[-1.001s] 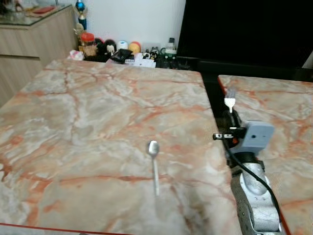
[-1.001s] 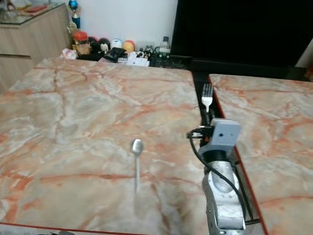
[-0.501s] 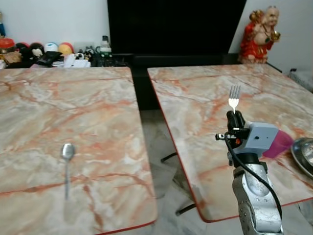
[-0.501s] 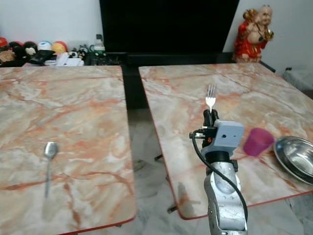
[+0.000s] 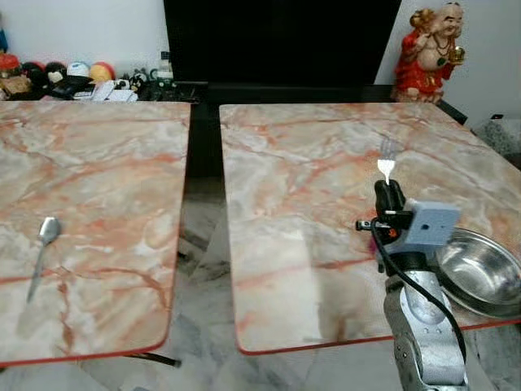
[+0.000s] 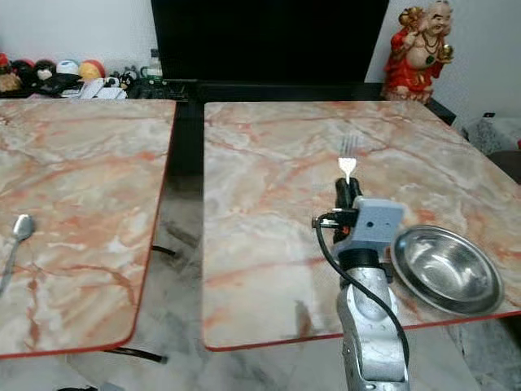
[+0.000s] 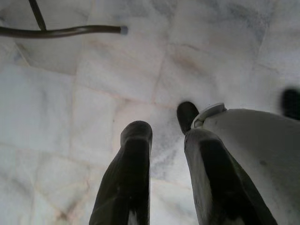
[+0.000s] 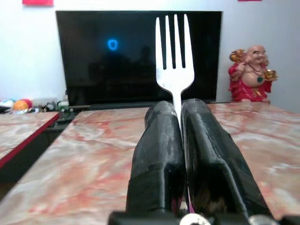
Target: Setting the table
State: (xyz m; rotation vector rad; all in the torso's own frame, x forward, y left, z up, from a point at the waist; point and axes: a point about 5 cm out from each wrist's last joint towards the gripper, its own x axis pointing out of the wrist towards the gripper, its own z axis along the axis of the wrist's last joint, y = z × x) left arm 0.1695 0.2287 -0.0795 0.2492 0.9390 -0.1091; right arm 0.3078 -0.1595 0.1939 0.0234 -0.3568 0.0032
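My right gripper (image 5: 388, 192) is shut on a silver fork (image 5: 386, 161), which it holds nearly level with the tines forward, above the right marble table (image 5: 293, 187). In the right wrist view the fork (image 8: 173, 56) rises from between the closed black fingers (image 8: 159, 140). A steel bowl (image 5: 480, 269) sits near the middle of that table's front edge, just right of my wrist. A silver spoon (image 5: 42, 241) lies on the left marble table (image 5: 98, 163), near its front. My left gripper (image 7: 161, 131) hangs open over the pale floor, holding nothing.
A gap of marble floor (image 5: 199, 244) runs between the two tables. A dark TV screen (image 6: 269, 41) stands behind them, with a red figurine (image 6: 417, 49) at the back right. Small toys and clutter (image 5: 73, 81) line the back left.
The camera has swung right: the spoon and left table slid to the left, and the right table with the bowl came fully into view. The fork stays gripped nearly level.
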